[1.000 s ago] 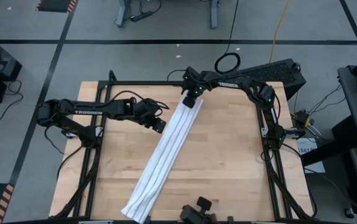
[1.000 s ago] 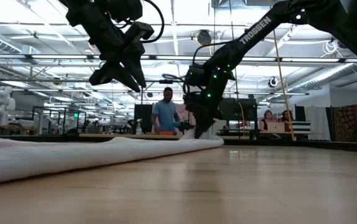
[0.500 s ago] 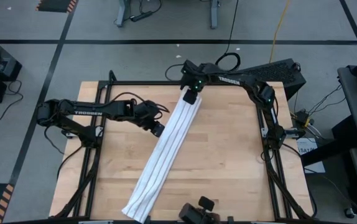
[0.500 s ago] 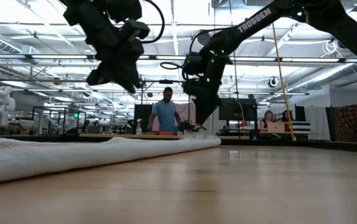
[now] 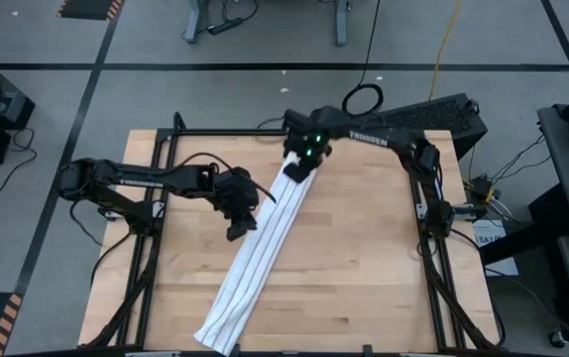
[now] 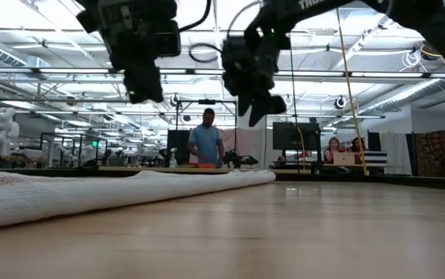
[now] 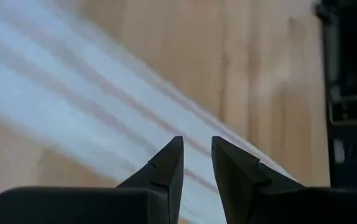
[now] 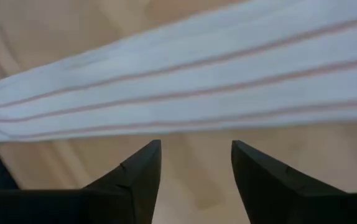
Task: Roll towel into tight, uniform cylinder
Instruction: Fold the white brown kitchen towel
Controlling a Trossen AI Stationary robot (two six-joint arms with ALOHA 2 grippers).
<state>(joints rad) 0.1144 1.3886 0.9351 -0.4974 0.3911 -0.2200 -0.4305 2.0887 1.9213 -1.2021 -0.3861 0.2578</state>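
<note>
A person [image 6: 205, 145] stands beyond the table [image 5: 364, 248] bearing the towel [image 5: 261, 253].

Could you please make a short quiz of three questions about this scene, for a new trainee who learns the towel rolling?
1. True or false: the towel is already rolled into a cylinder.
2. Which gripper hangs over the towel's far end: A) the left gripper, B) the right gripper?
3. Fill in: the right gripper's fingers stand ____ and hold nothing.

Key
1. False. It lies as a long folded strip, slanting across the wooden table.
2. B. The left gripper is beside the strip's middle, at its left edge.
3. Open. The right wrist view shows a clear gap between them, with the towel below.
</note>
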